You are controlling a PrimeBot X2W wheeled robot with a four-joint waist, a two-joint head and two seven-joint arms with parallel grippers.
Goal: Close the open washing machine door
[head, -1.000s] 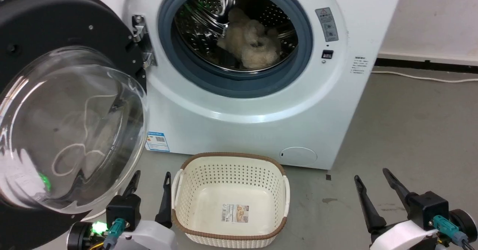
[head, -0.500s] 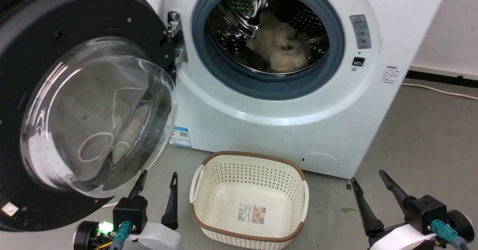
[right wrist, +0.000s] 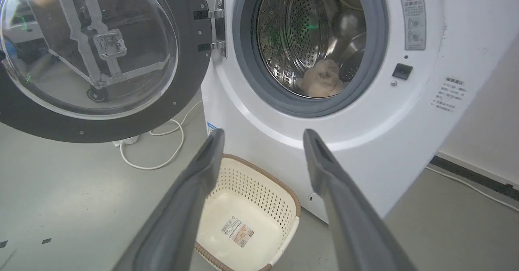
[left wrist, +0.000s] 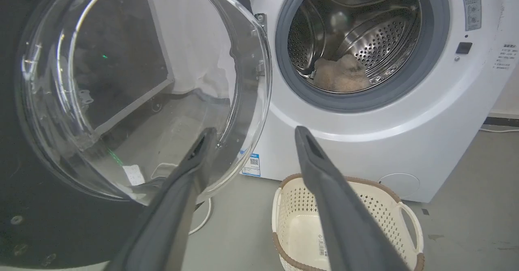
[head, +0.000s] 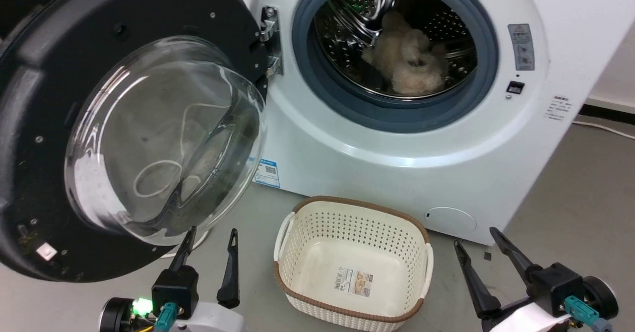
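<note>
The left pincer (head: 212,232) hangs low with its fingers spread wide, holding nothing. The right pincer (head: 474,237) does likewise, and both point forward.

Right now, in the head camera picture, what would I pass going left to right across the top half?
The washing machine door → metal hinge → fluffy beige thing inside the drum → warning sticker.
</note>
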